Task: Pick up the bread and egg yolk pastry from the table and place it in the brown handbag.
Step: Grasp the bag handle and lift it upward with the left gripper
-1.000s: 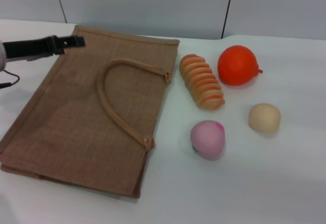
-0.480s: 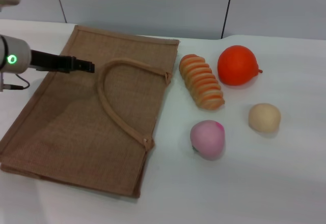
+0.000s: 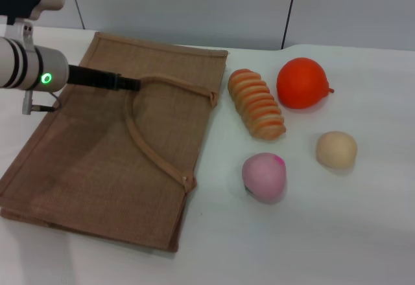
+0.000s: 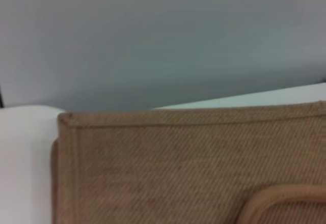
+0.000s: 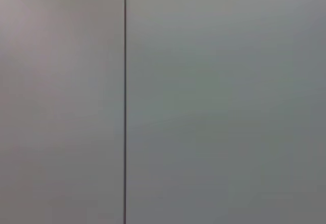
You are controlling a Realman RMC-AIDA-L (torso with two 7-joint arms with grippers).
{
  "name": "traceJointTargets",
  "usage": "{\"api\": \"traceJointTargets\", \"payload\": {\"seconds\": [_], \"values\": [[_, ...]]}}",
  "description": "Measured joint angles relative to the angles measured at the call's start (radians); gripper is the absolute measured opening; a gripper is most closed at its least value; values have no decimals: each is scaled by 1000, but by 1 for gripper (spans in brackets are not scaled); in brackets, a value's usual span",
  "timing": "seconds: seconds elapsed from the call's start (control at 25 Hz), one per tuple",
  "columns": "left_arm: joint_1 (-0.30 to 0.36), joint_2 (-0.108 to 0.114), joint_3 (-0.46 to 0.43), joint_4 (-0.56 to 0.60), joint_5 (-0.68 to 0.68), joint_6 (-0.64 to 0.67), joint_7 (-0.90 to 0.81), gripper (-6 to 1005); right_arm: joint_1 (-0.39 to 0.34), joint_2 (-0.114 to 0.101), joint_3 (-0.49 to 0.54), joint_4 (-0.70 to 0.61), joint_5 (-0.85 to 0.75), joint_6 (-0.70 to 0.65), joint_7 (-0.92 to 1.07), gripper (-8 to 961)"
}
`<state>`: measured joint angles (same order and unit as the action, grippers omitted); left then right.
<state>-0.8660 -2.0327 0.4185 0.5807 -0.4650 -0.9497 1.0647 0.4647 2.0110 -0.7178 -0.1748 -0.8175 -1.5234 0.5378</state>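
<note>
The brown handbag lies flat on the white table at the left, with its tan loop handle on top. The bread, striped orange and tan, lies just right of the bag. The egg yolk pastry, a small beige bun, sits farther right. My left gripper reaches in from the left, low over the bag's far part, its tip at the top of the handle loop. The left wrist view shows the bag's corner and a piece of handle. My right gripper is out of view.
A round orange fruit sits beside the far end of the bread. A pink ball lies in front of the bread, left of the pastry. A grey wall stands behind the table. The right wrist view shows only wall.
My left arm has moved right and a little toward me, from the bag's far left corner to the top of the handle loop. The food items have not moved.
</note>
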Motion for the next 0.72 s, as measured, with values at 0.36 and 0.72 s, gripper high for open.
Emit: {"api": "traceJointTargets", "payload": {"seconds": [0.36,0.72], "values": [[-10,2,1,-59,-39,7,69,748,1,0,0,0,1,-3,1,902],[-13,2,23,-67,-37,14,65,738,2,0,0,0,2,-5,1,902]]}}
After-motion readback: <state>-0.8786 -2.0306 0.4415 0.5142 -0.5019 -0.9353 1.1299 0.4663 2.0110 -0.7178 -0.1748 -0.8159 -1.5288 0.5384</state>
